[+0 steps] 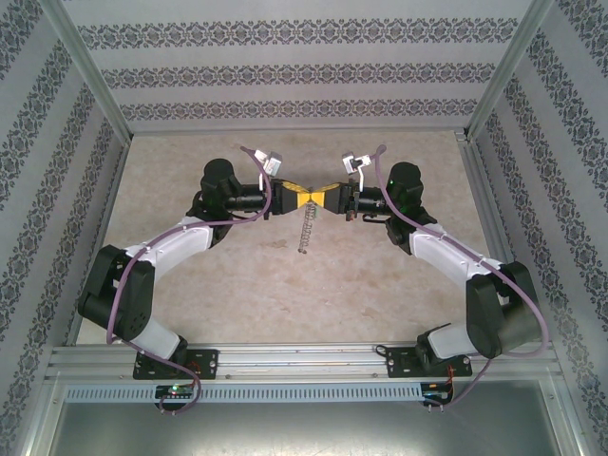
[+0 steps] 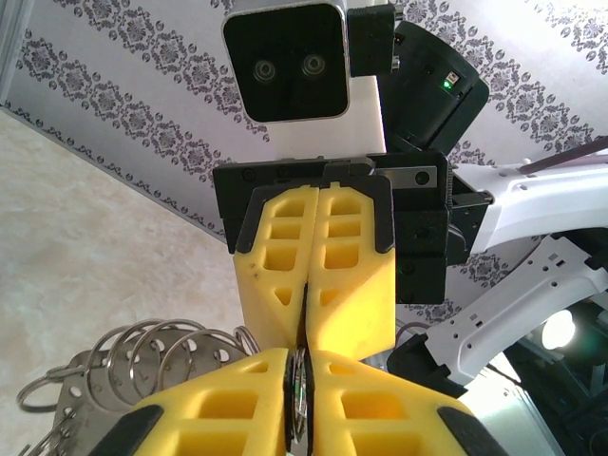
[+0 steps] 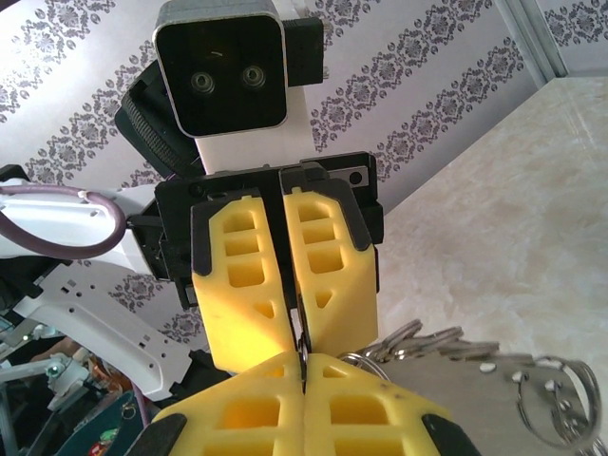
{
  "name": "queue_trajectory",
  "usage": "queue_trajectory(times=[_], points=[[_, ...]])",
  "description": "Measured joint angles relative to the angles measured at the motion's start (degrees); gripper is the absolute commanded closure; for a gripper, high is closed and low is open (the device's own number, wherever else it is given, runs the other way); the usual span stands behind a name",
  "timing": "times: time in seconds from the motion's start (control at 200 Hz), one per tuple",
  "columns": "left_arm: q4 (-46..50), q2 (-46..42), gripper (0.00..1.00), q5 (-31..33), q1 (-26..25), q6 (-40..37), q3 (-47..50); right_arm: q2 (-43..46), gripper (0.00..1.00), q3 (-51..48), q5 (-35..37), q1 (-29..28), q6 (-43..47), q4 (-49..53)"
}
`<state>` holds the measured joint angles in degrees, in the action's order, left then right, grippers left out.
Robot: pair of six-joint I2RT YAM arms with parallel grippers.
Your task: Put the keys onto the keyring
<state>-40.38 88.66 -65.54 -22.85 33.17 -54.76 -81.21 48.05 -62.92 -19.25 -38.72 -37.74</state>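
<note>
Above the middle of the table my left gripper (image 1: 298, 198) and right gripper (image 1: 329, 198) meet tip to tip. The keyring (image 1: 304, 232) hangs below them as a string of small metal loops. In the left wrist view my left gripper (image 2: 302, 359) is closing on a thin edge-on metal piece with green in it, the key (image 2: 303, 391). The keyring's loops (image 2: 152, 348) fan out to its left. In the right wrist view my right gripper (image 3: 302, 361) is shut on the keyring's thin wire (image 3: 302, 353), with loops (image 3: 429, 340) trailing right.
The beige tabletop (image 1: 285, 294) lies below, walled by patterned panels (image 1: 285, 76) at the back and sides. A metal rail (image 1: 304, 359) carries both arm bases at the near edge. Each wrist camera faces the other arm's camera housing (image 2: 285, 59) close up.
</note>
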Motion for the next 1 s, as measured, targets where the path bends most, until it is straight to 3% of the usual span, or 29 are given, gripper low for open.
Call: queue_trajectory(times=[0.055,0.18,0.235,0.34,0.6,0.749,0.999], points=[[0.0,0.0,1.0,0.0,0.0,0.0,0.0,0.0,1.0,0.0,-0.1,0.0,-0.1,-0.1],[-0.2,0.0,1.0,0.2,0.0,-0.1,0.0,-0.1,1.0,0.0,-0.2,0.0,-0.1,-0.2],[-0.8,0.0,1.0,0.6,0.0,0.0,0.2,-0.1,0.83,0.0,-0.1,0.1,-0.4,-0.3],[-2.6,0.0,1.0,1.2,-0.6,0.2,0.9,0.0,0.71,0.1,0.5,1.1,-1.5,-1.0],[-6.3,-0.1,1.0,3.7,-1.1,0.7,3.4,4.4,0.62,-3.0,3.9,4.3,-3.0,-2.3],[-8.5,-0.4,1.0,4.9,-1.1,1.8,4.1,9.2,0.57,-8.1,9.3,4.2,-3.1,-2.6],[-10.8,-1.2,1.0,6.4,-1.2,3.0,4.2,14.9,0.53,-14.9,20.3,0.1,-0.5,-0.2]])
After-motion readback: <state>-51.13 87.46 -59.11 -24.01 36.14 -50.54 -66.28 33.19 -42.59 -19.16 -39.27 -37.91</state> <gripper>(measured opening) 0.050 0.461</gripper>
